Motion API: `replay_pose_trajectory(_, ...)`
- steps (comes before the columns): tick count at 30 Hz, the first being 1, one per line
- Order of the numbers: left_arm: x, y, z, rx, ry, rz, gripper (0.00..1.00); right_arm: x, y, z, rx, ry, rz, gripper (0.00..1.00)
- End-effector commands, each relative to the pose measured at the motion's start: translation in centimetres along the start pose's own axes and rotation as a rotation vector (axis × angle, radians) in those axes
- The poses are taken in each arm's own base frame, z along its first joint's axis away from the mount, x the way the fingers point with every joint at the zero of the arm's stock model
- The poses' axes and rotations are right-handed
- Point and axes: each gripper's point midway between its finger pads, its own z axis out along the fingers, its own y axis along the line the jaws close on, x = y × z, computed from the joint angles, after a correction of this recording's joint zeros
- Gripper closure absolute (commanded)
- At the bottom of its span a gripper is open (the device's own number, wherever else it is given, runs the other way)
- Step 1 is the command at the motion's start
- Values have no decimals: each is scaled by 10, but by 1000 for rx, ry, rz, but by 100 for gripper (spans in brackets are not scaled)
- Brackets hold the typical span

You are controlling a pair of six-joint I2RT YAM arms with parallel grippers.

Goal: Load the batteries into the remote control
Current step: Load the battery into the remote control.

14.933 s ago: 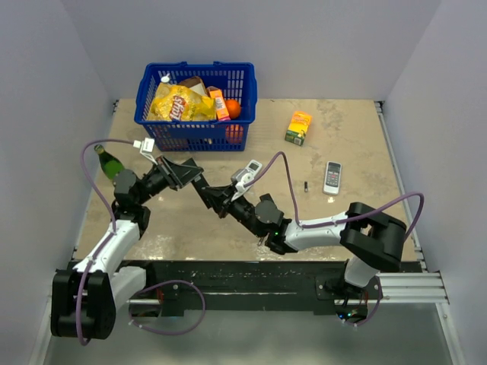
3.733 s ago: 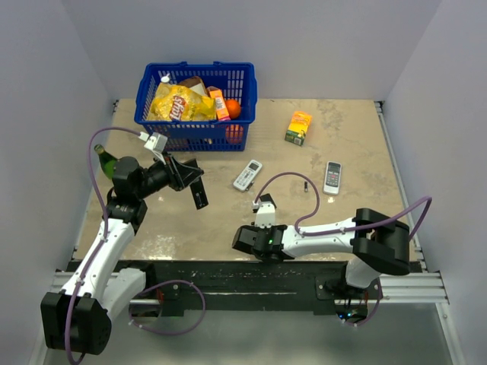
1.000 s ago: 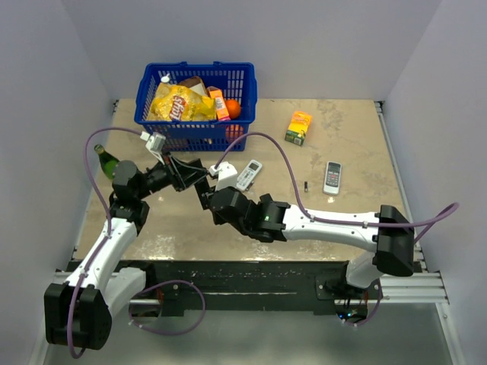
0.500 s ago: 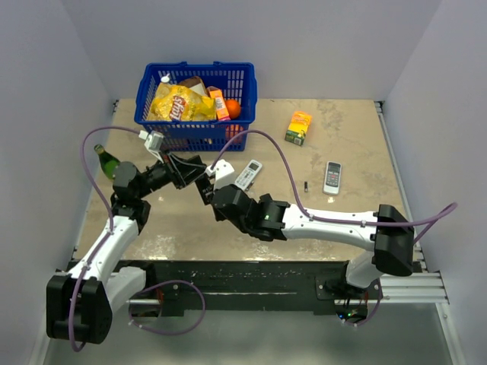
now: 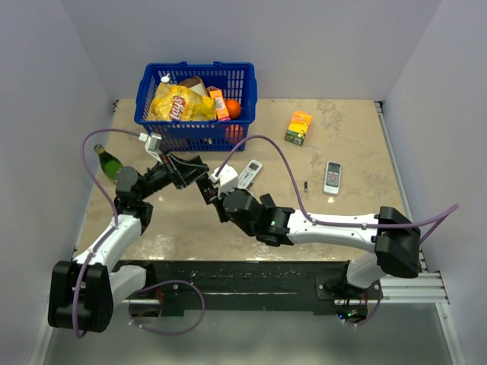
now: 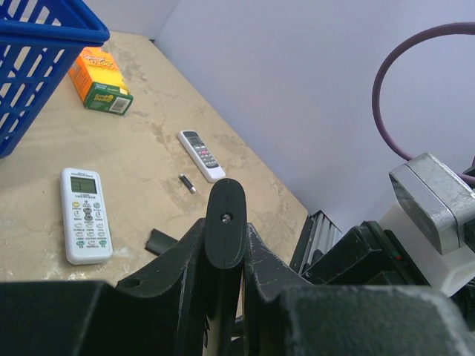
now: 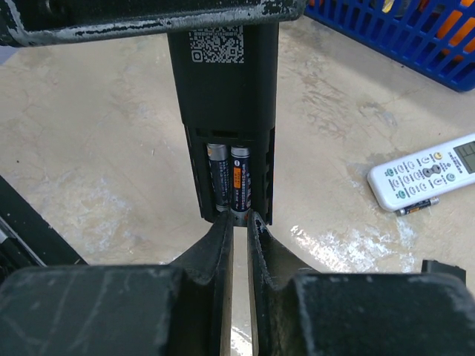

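**A:** The remote control [image 7: 223,89]: who has it, and where?

**B:** Start at the right tool [image 7: 239,220]. Its fingers are almost together with only a slit between them, and I see nothing gripped. The tips sit at the open end of the battery bay. The remote is at twelve o'clock from them, back side up and clear of the table [image 7: 89,148]. The left tool [image 7: 148,15] is clamped across its upper part.

**A:** And the batteries?

**B:** The batteries [image 7: 228,185] lie side by side in the bay, two of them. The right-hand one is at the tool tips, and I cannot tell whether it touches them. I'd judge the loading all but done, with perhaps a last push left to seat that one.

**A:** Is the bay covered?

**B:** No, it's open. In the left wrist view a flat black piece [image 6: 159,241] lies on the table at four o'clock of the white screen remote [image 6: 85,215]. It's probably the lid, though I can't be sure. Fitting it would be the remaining step.

**A:** Anything further out?

**B:** From the right tool, that white remote lies at three o'clock with a spare battery [image 7: 414,207] just beside it. The blue basket [image 7: 415,37] is at one o'clock.
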Motion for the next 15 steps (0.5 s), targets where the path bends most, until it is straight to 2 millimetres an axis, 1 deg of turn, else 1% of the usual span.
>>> replay_pose_trajectory(1, 33, -28, -9, 79, 159, -206, 100, -67, -11, 1, 20, -236, 104, 89)
replay_pose_trajectory(3, 35, -27, -10, 63, 152, -285, 100, -67, -12, -3, 8, -245, 111, 89)
replay_pose_trajectory(4, 33, -27, -9, 56, 134, -310, 100, -63, -12, -3, 7, -240, 114, 89)
replay_pose_trajectory(5, 32, -29, -10, 70, 114, -316, 100, -63, -12, -4, 2, -239, 118, 88)
replay_pose_trajectory(6, 30, -32, -11, 72, 102, -378, 100, -63, -12, -5, 0, -235, 118, 87)
replay_pose_trajectory(9, 24, -37, -11, 81, 53, -434, 100, -61, -10, -7, -16, -221, 114, 84)
replay_pose_trajectory(11, 20, -38, -12, 74, 29, -444, 100, -60, -7, -9, -35, -200, 101, 81)
replay_pose_trajectory(13, 14, -42, -12, 73, 0, -443, 100, -58, -7, -11, -35, -179, 95, 81)
replay_pose_trajectory(15, 13, -40, -12, 51, -6, -457, 100, -57, -7, -13, -38, -171, 94, 81)
